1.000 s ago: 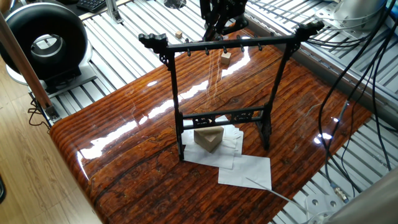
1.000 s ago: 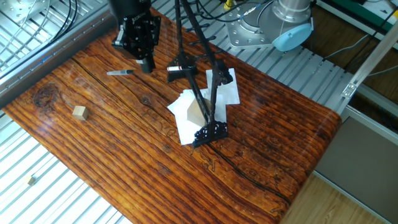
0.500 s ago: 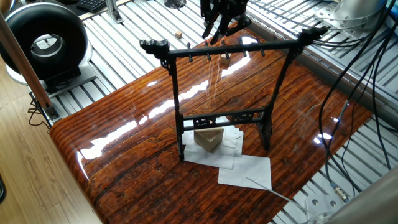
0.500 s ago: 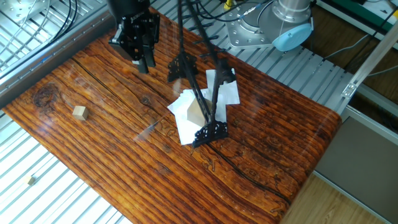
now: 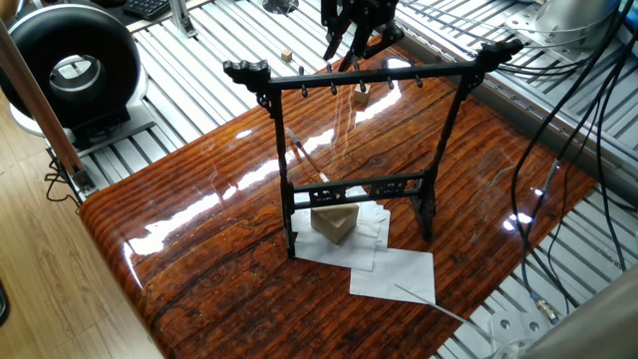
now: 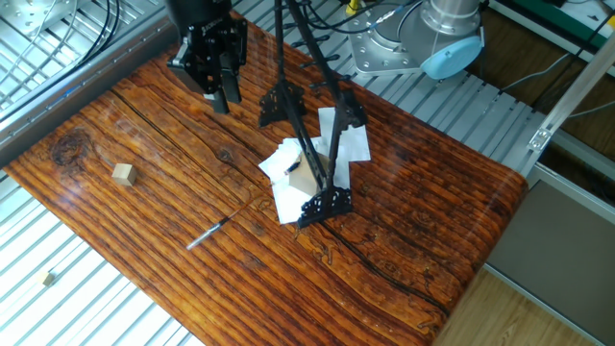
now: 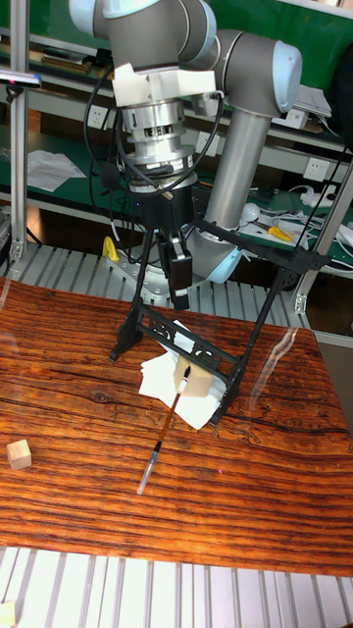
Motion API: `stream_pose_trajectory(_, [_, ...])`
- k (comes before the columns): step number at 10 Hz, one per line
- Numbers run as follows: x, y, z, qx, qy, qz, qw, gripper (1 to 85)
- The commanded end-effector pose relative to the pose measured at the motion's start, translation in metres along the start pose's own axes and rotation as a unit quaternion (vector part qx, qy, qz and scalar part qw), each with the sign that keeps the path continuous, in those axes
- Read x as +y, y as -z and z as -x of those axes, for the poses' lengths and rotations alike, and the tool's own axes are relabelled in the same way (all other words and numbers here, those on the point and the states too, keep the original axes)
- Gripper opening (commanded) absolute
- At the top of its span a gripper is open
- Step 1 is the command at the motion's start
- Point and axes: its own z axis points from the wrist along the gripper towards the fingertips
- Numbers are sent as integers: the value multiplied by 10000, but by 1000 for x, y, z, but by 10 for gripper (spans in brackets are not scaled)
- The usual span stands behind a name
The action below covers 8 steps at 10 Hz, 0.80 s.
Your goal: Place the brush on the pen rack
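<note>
Pen rack [image 6: 306, 144] upright on table [image 6: 404, 202], over papers [image 6: 351, 144]; brush [image 6: 213, 230] leaning on pale block at rack; gripper [image 6: 219, 91] above.

**Table surface and contents**

I observed a glossy wooden table [image 6: 432, 202] with striped grain. The pen rack [image 6: 322, 197] stood on its feet near the middle, over white paper sheets [image 6: 351, 144] and beside a pale block [image 5: 334, 221]. The brush [image 6: 209, 231] leaned on the block, its other end toward the bare wood. A small wooden cube [image 6: 122, 173] sat well apart.
</note>
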Motion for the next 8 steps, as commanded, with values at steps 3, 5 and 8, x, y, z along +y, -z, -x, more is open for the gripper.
stream_pose_trajectory(3, [-3,3,0,-34,-2,-42,10000,317])
stream_pose_trajectory(5, [-6,7,-2,-58,8,-71,10000,317])
stream_pose_trajectory(8, [-19,8,-6,-58,-289,-209,9993,313])
